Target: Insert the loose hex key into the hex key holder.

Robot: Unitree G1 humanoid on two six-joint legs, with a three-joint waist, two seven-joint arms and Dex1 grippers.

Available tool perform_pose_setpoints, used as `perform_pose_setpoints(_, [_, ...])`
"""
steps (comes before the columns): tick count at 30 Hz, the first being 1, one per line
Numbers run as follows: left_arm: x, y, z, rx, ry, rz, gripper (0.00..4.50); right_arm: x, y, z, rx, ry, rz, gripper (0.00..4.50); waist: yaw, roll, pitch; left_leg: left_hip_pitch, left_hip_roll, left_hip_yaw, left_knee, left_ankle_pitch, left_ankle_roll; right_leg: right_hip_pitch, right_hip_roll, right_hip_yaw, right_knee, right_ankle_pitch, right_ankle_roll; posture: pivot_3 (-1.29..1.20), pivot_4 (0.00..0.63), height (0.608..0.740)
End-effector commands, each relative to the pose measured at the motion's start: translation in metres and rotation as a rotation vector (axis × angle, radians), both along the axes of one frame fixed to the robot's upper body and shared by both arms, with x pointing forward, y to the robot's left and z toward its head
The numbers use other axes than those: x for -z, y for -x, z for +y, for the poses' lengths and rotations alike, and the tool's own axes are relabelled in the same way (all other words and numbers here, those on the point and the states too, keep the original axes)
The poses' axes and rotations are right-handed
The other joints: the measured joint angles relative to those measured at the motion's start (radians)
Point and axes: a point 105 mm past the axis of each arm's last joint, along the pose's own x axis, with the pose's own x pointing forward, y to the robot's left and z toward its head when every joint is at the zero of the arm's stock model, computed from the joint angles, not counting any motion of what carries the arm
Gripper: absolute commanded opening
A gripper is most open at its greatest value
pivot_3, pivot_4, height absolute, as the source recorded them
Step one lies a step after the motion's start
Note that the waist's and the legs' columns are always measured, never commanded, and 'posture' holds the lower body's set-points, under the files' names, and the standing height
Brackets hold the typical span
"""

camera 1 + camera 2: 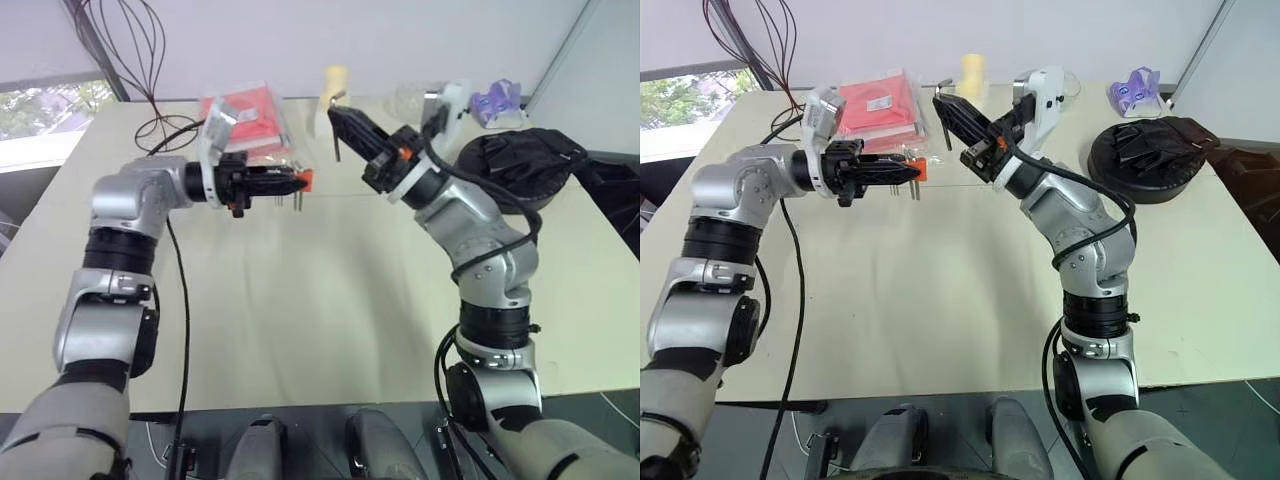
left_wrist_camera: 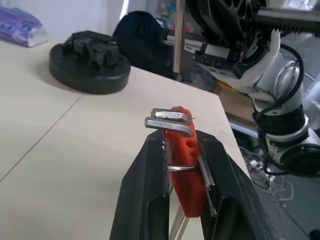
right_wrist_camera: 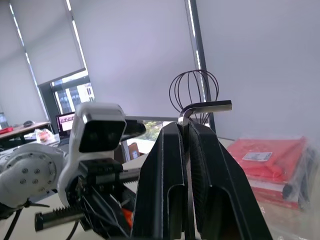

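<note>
Worktop, pale and wide, is seen beneath both raised arms. A round black object is seen lying on it toward the right, and a red packet in clear plastic near the far edge, with a purple packet at the far right corner and a pale yellow object beside the red packet. The left end effector is held above the worktop, pointing toward the right arm, and its fingers are clamped on the hex key holder, an orange-red block from which short metal keys protrude at the tip and underneath. The right end effector is held up opposite it, slightly higher, and its fingers are pressed together on the shaft of the loose hex key, whose short bent end is seen sticking out sideways above the fingertips. The loose hex key and the holder are kept apart, with a gap between the two end effectors.
</note>
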Motion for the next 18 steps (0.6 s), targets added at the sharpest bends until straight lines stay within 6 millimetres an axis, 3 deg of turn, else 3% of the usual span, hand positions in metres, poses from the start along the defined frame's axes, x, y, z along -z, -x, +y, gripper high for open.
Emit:
perform_pose_setpoints(1, [-0.011,0.000,-0.002,0.008,-0.006,-0.076,0.21,-0.020,0.010,0.003,-0.021,-0.042,-0.078,0.03,-0.001,0.000,0.000,0.000,0.000,0.000,0.000,0.000,0.000,-0.001,0.000,0.000,0.001,0.000,0.000,0.00,0.150,0.740])
perform_pose_setpoints(18, [-0.023,-0.004,-0.018,-0.004,0.099,-0.097,0.21,-0.015,0.009,0.010,-0.032,-0.050,-0.058,0.03,0.000,0.000,0.000,-0.004,0.000,0.000,0.002,0.000,0.000,-0.009,-0.001,0.002,0.009,0.000,0.000,0.00,0.150,0.740])
